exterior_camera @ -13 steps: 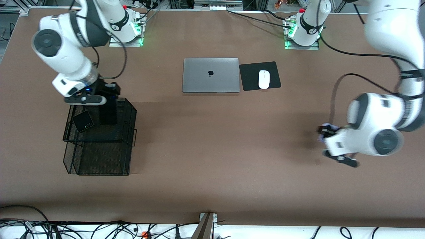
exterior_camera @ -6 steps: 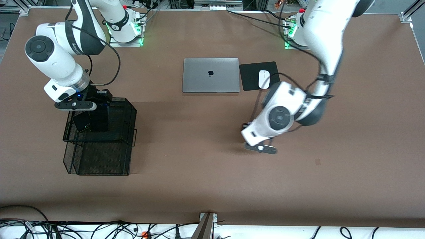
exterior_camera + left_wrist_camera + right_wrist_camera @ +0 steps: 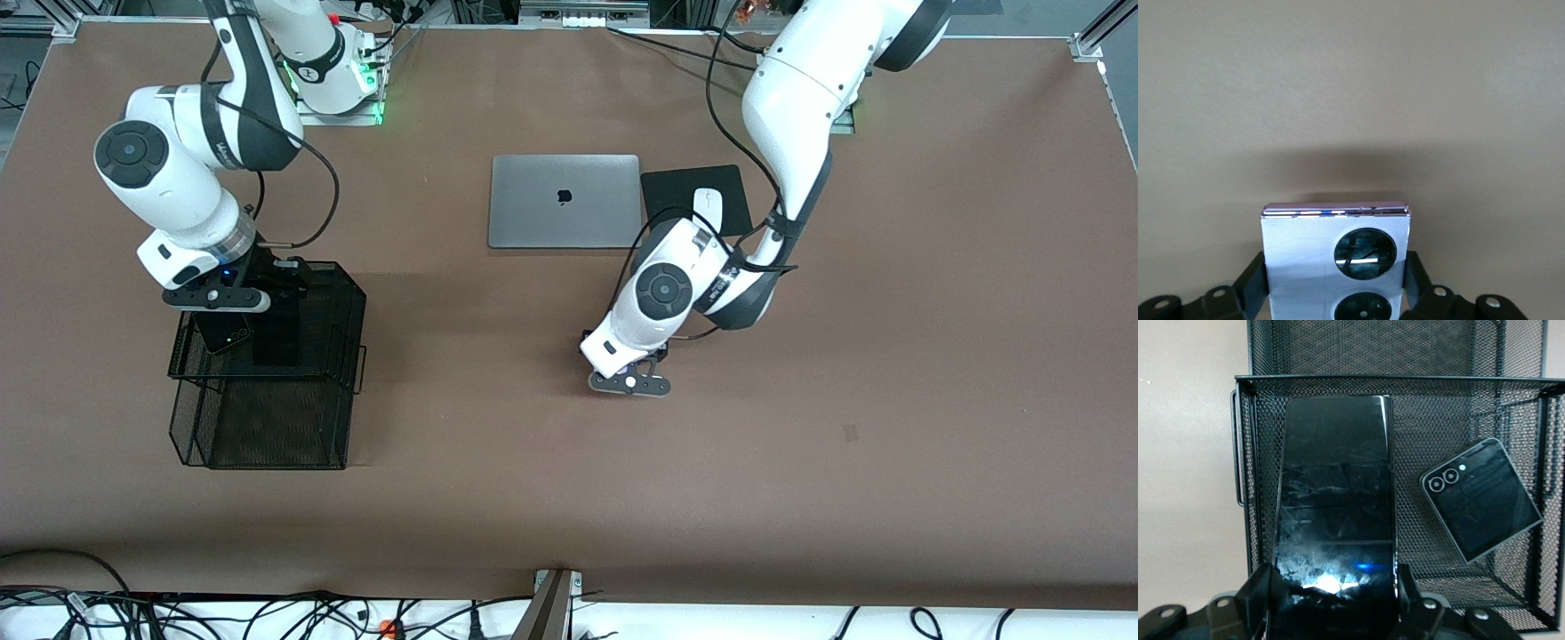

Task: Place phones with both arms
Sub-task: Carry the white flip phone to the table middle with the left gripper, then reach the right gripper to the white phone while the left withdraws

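The phones look stiff, smooth and likely slippery, so the side edges are the best place to hold; the right hand (image 3: 1331, 613) pinches the slim black slab (image 3: 1335, 520) by its edges over the mesh tray (image 3: 342, 302), where the black flip phone (image 3: 1481, 500) lies; the left hand (image 3: 1338, 300) pinches the lavender-white flip phone (image 3: 1305, 260) over the bare surface (image 3: 498, 427), nearer the camera than the laptop (image 3: 564, 201).

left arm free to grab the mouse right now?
Probably not. The left gripper is shut on the lavender phone over bare table, so it has no free fingers. The mouse sits partly hidden under that arm's wrist, with nothing on it.
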You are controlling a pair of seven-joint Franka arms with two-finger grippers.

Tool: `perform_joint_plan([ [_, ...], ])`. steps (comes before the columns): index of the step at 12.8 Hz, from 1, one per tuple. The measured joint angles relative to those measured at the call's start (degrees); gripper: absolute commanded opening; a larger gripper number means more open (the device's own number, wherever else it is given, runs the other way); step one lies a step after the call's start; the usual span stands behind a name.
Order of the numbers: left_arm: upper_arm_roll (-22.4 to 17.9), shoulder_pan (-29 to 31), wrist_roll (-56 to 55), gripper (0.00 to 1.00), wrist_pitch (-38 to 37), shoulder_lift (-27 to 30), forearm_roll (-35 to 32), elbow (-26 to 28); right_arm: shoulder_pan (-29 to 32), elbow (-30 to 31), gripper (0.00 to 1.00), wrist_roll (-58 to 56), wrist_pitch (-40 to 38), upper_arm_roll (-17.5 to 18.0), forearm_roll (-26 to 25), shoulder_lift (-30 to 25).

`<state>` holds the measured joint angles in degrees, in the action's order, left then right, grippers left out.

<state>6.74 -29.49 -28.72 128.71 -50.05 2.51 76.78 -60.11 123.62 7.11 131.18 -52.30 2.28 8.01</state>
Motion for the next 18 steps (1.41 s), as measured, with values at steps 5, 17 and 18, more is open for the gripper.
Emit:
perform_joint_plan([
  [5,-0.04,-1.01,0.04,1.00,1.54,-1.90,0.00,0.02,0.07,-0.11,0.00,-2.45,1.07,0.00,5.78,2.88],
  [17,-2.76,7.88,2.63,1.00,-4.25,7.57,0.00,-1.58,1.47,-1.72,1.00,-6.13,0.64,-0.07,9.88,5.21],
  [18,-2.74,9.55,3.70,1.00,-5.05,8.33,0.00,-1.60,1.49,-3.03,1.00,-6.13,-1.16,-0.10,9.89,5.19],
])
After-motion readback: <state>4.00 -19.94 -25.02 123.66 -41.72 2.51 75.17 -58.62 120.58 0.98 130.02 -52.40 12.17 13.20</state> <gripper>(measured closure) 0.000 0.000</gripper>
